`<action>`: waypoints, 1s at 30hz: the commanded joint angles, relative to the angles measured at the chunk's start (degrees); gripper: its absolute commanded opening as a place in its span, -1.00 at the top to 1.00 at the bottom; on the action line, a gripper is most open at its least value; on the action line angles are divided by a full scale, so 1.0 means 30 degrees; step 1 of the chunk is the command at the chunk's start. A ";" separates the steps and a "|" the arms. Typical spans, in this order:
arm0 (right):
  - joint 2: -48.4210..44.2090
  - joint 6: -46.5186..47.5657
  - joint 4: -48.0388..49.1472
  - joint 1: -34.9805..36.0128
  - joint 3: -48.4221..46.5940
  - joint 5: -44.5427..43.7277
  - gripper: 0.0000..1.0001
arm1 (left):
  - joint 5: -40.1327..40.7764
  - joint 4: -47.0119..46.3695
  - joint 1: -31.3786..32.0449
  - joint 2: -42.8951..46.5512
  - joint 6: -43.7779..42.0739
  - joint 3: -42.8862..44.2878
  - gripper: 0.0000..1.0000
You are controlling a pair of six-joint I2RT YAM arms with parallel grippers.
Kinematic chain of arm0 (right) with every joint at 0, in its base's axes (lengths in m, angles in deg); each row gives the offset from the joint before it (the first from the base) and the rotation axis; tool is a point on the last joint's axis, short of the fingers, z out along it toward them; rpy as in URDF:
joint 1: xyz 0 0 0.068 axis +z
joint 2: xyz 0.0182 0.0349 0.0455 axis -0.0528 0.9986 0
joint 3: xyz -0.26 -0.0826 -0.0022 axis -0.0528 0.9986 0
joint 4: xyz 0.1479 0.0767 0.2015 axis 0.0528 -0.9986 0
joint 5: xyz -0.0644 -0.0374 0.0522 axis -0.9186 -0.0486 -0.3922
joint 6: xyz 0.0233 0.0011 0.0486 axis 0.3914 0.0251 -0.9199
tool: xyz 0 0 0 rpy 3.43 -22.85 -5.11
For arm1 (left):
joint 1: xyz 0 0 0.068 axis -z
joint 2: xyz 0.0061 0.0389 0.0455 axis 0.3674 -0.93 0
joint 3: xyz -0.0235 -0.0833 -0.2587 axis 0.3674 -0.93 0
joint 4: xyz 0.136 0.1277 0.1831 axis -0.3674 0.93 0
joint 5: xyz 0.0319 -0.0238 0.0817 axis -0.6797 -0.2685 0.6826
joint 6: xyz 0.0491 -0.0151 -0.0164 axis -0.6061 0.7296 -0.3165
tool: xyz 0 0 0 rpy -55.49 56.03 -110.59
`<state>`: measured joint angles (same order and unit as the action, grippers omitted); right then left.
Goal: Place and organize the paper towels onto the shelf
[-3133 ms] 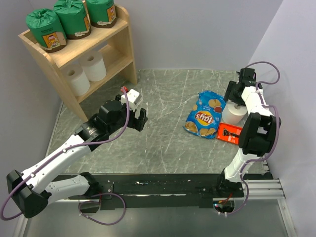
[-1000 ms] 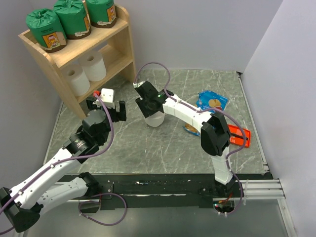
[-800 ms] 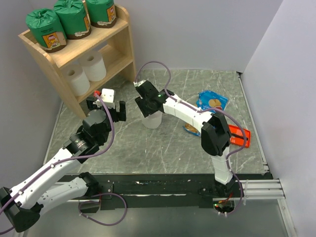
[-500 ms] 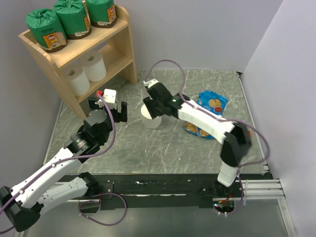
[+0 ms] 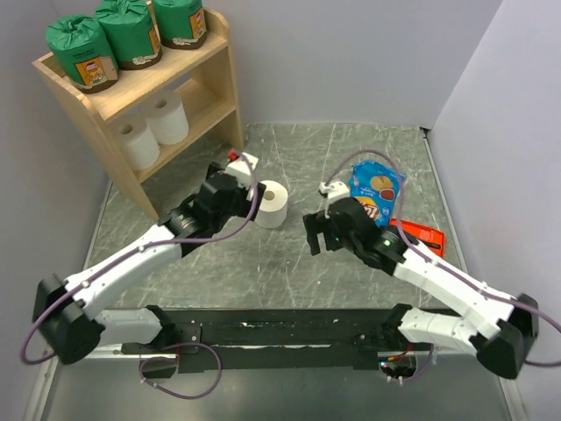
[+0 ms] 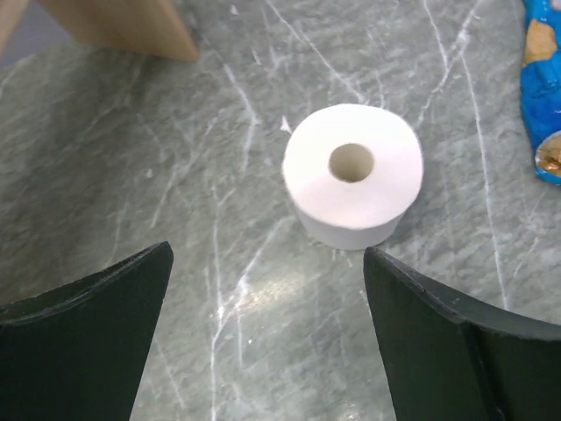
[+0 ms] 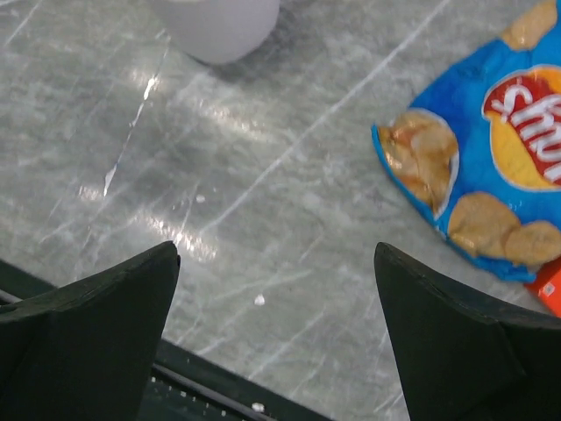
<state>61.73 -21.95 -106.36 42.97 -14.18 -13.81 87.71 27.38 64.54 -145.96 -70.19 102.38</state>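
The left gripper [image 6: 267, 254] and right gripper [image 7: 276, 250] gape wide, both empty. A white roll [image 6: 352, 186] stands upright just ahead of the left; a chip bag [image 7: 500, 175] lies near the right.

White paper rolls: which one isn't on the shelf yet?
The white roll standing upright on the table, just ahead of the open left gripper. The other two white rolls sit on the shelf's lower tier.

Open tabletop [image 6: 219, 289] rings the white roll [image 6: 352, 187] — snack bag [image 6: 543, 88] lies well apart.
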 commanded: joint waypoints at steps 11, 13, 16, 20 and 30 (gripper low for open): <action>-0.6467 -0.1098 0.0643 -0.0010 0.2649 -0.0998 -0.99 | -0.2459 0.2362 0.0847 -0.6410 0.0228 0.6932 -0.98; -0.6939 -0.1040 0.0526 -0.0010 0.2737 -0.0645 -0.99 | -0.2432 0.2743 0.1052 -0.7611 0.0373 0.7462 -0.98; -0.7672 -0.1069 0.0292 -0.0010 0.2825 -0.0058 -0.99 | -0.2342 0.3534 0.1171 -0.9135 0.1075 0.8663 -0.89; -0.8317 -0.1128 -0.0118 -0.0010 0.2767 -0.0292 -0.99 | -0.2606 0.4033 0.1171 -1.0572 0.1751 0.9805 -0.79; -0.8933 -0.1157 -0.0764 0.0019 0.2650 -0.0614 -0.99 | -0.3279 0.3770 0.1142 -1.2213 0.1401 1.0101 -0.72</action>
<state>36.37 -24.66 -108.30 42.95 -5.96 -14.36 79.62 39.66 67.88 -181.70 -66.05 129.98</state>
